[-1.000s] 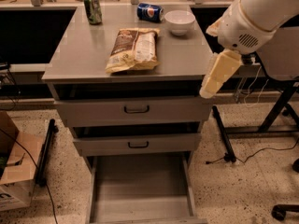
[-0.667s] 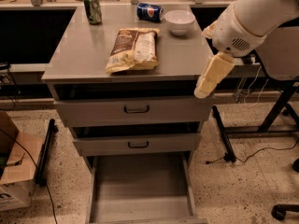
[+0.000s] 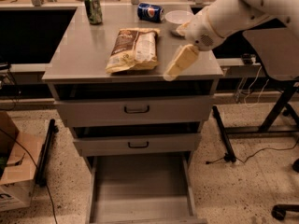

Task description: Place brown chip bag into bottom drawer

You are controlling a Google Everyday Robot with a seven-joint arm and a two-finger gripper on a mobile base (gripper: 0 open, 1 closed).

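Grey metal cabinet top point(image 3: 77, 55) bore the brown chip bag point(image 3: 133, 50) just left of the gripper point(image 3: 180, 63), which was fully open. Below the gripper, the bottom drawer point(image 3: 140, 188) lay open above speckled floor point(image 3: 247, 185).

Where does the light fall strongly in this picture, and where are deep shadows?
Camera view: light falls brightest on the gripper, hanging over the right front edge of the cabinet top beside the brown chip bag; the gaps above the upper drawers are black shadow; the bottom drawer is dimly lit.
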